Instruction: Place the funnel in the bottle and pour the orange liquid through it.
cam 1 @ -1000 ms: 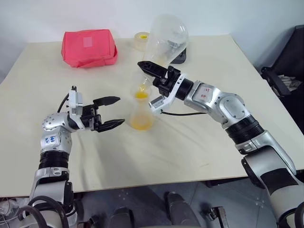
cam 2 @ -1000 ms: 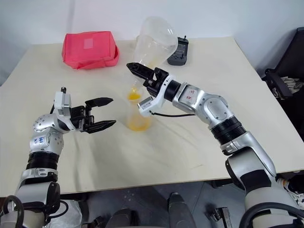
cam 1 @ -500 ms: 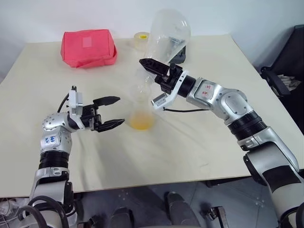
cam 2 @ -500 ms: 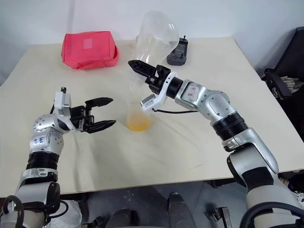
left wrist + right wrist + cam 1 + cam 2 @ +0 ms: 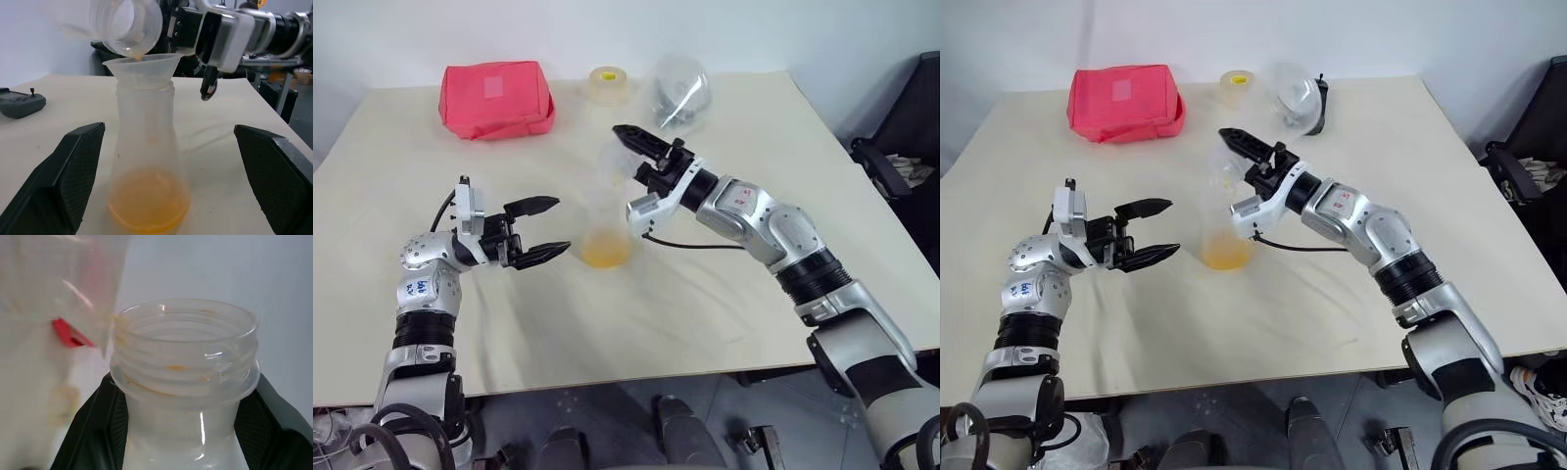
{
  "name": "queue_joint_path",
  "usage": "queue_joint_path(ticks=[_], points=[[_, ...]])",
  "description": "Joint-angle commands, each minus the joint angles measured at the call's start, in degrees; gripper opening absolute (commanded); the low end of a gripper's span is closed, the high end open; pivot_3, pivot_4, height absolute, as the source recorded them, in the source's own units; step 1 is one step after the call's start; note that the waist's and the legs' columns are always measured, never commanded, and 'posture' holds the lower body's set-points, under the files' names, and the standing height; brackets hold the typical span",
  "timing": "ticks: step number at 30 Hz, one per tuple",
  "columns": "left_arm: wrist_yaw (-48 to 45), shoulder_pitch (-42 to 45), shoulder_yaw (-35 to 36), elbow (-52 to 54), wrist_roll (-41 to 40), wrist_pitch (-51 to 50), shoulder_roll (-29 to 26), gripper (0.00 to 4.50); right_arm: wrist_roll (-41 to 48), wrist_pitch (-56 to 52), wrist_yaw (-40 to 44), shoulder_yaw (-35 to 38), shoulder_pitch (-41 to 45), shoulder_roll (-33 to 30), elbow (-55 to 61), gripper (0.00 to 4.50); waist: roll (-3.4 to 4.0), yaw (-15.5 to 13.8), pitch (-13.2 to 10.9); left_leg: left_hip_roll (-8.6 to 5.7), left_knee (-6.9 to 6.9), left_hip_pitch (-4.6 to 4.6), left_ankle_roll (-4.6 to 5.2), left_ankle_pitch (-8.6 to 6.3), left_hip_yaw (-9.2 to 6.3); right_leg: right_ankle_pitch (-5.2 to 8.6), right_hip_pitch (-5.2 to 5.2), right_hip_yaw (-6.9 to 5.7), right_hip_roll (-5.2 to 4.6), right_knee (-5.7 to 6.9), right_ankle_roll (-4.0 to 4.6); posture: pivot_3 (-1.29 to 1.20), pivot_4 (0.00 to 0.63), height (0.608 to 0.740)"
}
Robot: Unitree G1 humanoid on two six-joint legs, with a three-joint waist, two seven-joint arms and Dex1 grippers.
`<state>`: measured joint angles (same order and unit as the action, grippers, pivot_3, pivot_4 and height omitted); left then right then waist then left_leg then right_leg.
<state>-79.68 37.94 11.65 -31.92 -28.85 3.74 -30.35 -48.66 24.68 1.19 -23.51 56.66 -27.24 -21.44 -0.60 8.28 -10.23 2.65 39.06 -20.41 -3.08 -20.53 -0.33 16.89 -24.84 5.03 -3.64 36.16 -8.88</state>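
Note:
The bottle (image 5: 604, 220) stands on the table with the clear funnel (image 5: 142, 68) seated in its neck. The orange liquid (image 5: 605, 257) lies pooled at its bottom. My right gripper (image 5: 628, 147) is shut on the threaded neck of a clear pouring container (image 5: 183, 352). The container's mouth (image 5: 125, 22) hangs tilted just above the funnel's rim, with an orange drop at its lip. Its body (image 5: 682, 90) reaches toward the back of the table. My left gripper (image 5: 560, 226) stands open just left of the bottle, apart from it.
A red pouch (image 5: 495, 98) and a roll of tape (image 5: 607, 82) lie at the table's back. A dark remote (image 5: 22, 103) sits behind the held container. A black chair (image 5: 901, 147) stands off the table's right edge.
My right wrist has rolled and the upturned container has swung down toward level, its body now lower at the back. The orange in the funnel has drained into the bottle. The left gripper kept still.

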Motion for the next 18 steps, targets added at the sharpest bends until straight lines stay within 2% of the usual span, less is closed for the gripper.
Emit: queue_joint_path(ticks=[1, 5, 11, 14, 18], points=[[0.1, 0.0, 0.4, 1.9, -0.4, 0.3, -0.1, 4.50, 10.2, -5.7, 6.5, 6.3, -0.3, 2.1, 5.6, 2.45, 0.00, 0.0, 0.0, 0.00, 0.00, 0.00, 0.00, 0.00, -0.01, 0.00, 0.01, 0.00, 0.01, 0.00, 0.00, 0.00, 0.150, 0.740], [1.2, -0.2, -0.1, 2.3, 0.3, -0.9, -0.4, 4.50, 30.1, -23.5, 18.4, 16.3, -4.5, 8.6, 13.2, 2.45, 0.00, 0.0, 0.0, 0.03, 0.01, 0.01, 0.00, 0.00, -0.07, 0.00, 0.02, -0.04, 0.03, 0.04, 0.00, 0.00, 0.150, 0.740], [5.7, -1.2, 0.0, 4.4, 0.8, -3.9, -0.8, 4.50, 45.2, -48.0, 22.0, 26.9, -9.6, 12.8, 21.4, 2.45, 0.00, -0.6, 0.0, -0.01, 0.09, 0.01, -0.01, 0.01, -0.14, 0.00, 0.04, -0.11, -0.07, 0.18, 0.00, 0.00, 0.150, 0.740], [11.2, -1.5, -0.3, 5.2, 3.7, -4.7, -1.3, 4.50, 50.1, -50.3, 21.3, 31.4, -13.6, 13.0, 22.0, 2.45, 0.00, -0.9, 0.0, -0.02, 0.09, 0.01, -0.01, 0.01, -0.19, 0.00, 0.05, -0.12, -0.07, 0.23, 0.01, 0.00, 0.150, 0.740], [14.3, -2.3, 0.1, 7.5, 3.6, -6.9, -1.4, 4.50, 53.2, -50.6, 19.8, 33.2, -15.5, 13.5, 21.4, 2.45, 0.01, -0.7, 0.0, -0.05, 0.07, 0.01, 0.00, 0.00, -0.06, 0.00, -0.02, -0.02, -0.07, 0.25, 0.00, 0.00, 0.150, 0.740]])
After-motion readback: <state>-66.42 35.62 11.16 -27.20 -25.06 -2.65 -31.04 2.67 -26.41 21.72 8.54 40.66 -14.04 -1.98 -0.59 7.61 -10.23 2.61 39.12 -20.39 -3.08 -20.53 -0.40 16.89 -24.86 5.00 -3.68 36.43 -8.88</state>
